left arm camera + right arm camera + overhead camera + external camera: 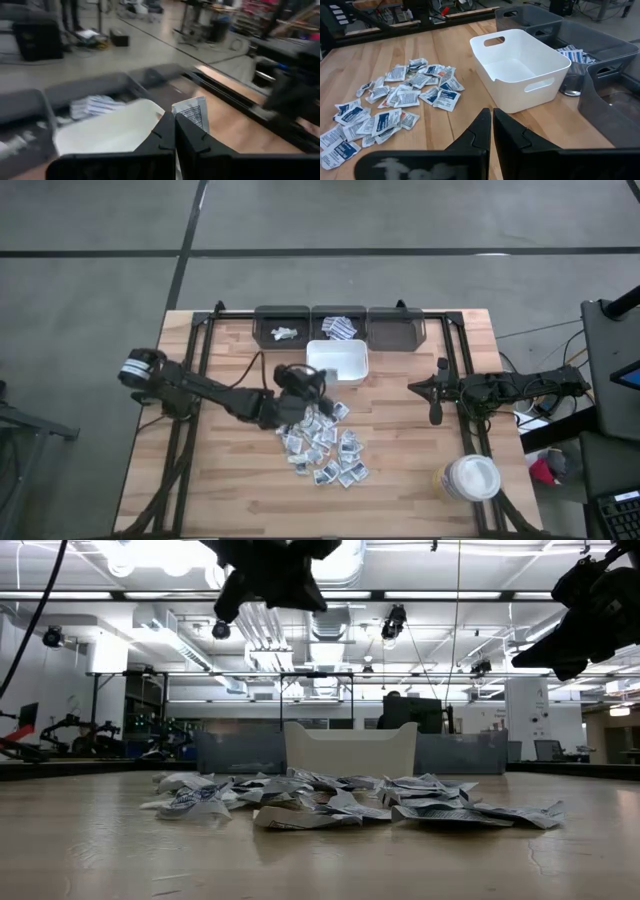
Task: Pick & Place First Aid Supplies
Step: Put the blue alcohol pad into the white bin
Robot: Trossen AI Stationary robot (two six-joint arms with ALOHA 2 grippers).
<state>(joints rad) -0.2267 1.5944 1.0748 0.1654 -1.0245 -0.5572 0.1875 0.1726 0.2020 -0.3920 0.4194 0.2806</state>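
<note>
The left gripper (175,131), clamped on one white printed sachet (192,112) by its edge above the wooden worktop (400,440) near the white plastic bin (338,361), risked the sachet slipping short of it; the right gripper (434,402) waited, fingers together.

From above I have the sachets (324,446) heaped mid-bench (230,490), just in front of the tub bin (338,361). Behind it, three bins (395,327) line the far edge. My left gripper (300,385) sits beside the tub bin, holding a sachet (192,111). The lidded tub (472,478) stands at the near right corner.
</note>
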